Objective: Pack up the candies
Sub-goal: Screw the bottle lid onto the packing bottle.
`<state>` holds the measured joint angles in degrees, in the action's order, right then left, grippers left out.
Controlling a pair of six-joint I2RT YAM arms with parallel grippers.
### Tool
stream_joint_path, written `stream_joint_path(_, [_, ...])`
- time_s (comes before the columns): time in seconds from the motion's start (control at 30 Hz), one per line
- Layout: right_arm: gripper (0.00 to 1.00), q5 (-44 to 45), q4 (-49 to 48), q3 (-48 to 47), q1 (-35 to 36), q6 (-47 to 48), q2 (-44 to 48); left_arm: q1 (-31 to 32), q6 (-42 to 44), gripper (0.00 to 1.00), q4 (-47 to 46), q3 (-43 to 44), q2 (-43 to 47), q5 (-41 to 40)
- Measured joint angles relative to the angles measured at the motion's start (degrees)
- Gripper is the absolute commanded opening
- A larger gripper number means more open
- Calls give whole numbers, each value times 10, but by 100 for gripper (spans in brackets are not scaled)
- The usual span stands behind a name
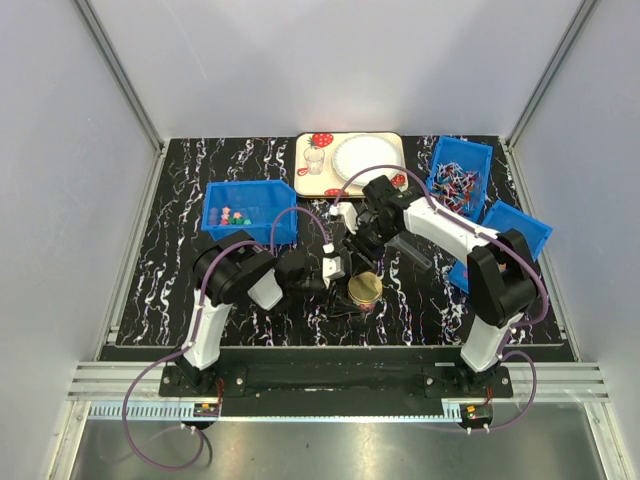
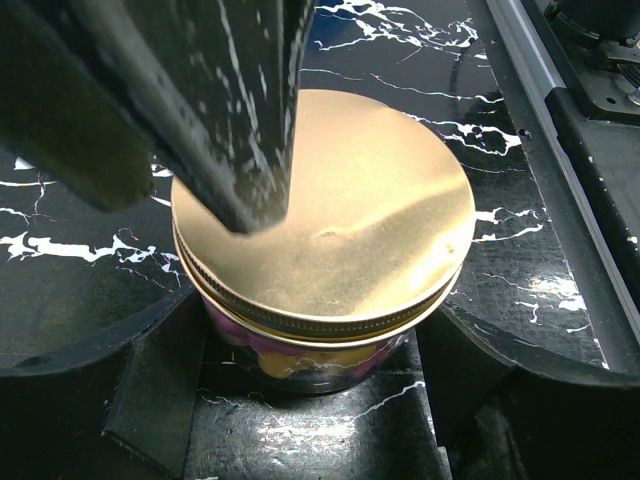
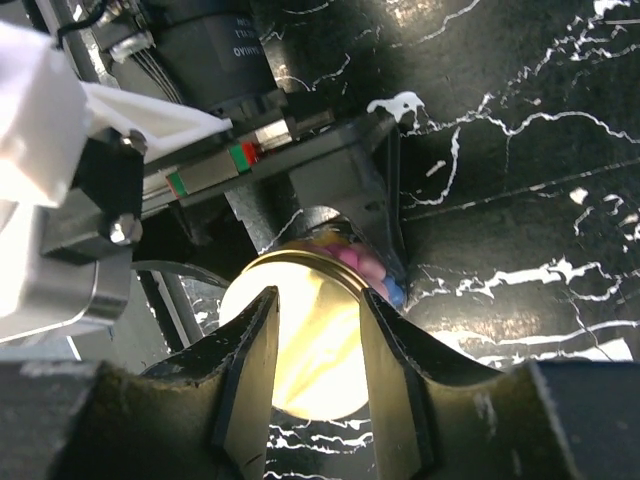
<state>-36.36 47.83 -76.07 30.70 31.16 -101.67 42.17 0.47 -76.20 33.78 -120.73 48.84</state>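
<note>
A glass jar [image 2: 320, 370] with a gold lid [image 2: 340, 210] stands on the black marbled table [image 1: 180, 270]. Pink and yellow candies [image 2: 290, 352] show through its wall, and pink and blue ones [image 3: 362, 264] in the right wrist view. My left gripper [image 2: 315, 378] is shut on the jar's body, one finger on each side. My right gripper [image 3: 318, 300] hovers just over the lid with its fingers [image 2: 220, 110] apart and nothing between them. In the top view the jar [image 1: 365, 290] sits between both grippers. More candies [image 1: 235, 214] lie in a blue bin [image 1: 215, 192] at the left.
A strawberry-print tray [image 1: 385, 140] with a white plate [image 1: 362, 157] and a small cup [image 1: 315, 160] sits at the back. Two blue bins stand at the right, one [image 1: 485, 150] holding thin stick sweets, the other [image 1: 535, 230] nearer.
</note>
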Motion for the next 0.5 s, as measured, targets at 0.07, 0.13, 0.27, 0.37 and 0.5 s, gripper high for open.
stream_joint_path(0.07, [44,-3,-2,0,2,0,-3,0,0,69,0,0,0,0])
stream_joint_path(0.13, [44,-3,-3,0,3,0,-7,0,0,69,0,0,0,0])
stream_joint_path(0.27, [43,-3,-5,0,3,0,-19,0,0,69,0,0,0,0])
stream_joint_path(0.37, [41,-2,-6,0,3,0,-26,0,0,69,0,0,0,0])
stream_joint_path(0.5, [36,2,-7,3,3,2,-26,0,0,69,0,0,0,0])
